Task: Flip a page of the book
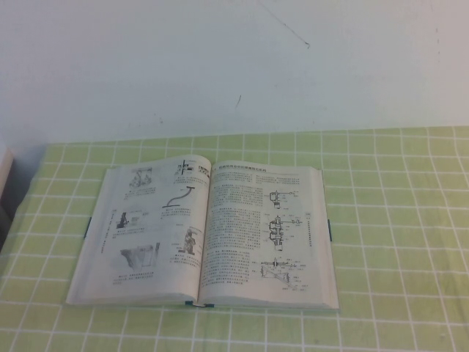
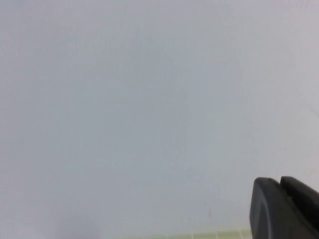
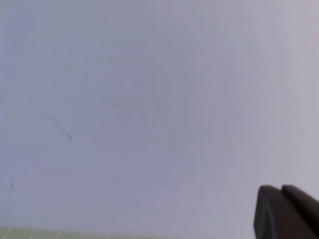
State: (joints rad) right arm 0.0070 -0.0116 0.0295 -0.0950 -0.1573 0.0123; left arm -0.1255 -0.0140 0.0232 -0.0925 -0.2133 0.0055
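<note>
The book (image 1: 201, 235) lies open and flat on the green checked cloth in the high view, its teal cover edge showing at the sides and spine. The right-hand page (image 1: 264, 235) carries dense text and small mechanical diagrams and lies flat. Neither arm shows in the high view. My left gripper (image 2: 279, 183) shows only in the left wrist view, its black fingertips pressed together, empty, facing the white wall. My right gripper (image 3: 280, 190) shows only in the right wrist view, fingertips together, empty, facing the wall. The book is out of both wrist views.
The green checked tablecloth (image 1: 396, 220) covers the table up to a white wall (image 1: 234, 66) behind. A pale object (image 1: 4, 172) sits at the far left edge.
</note>
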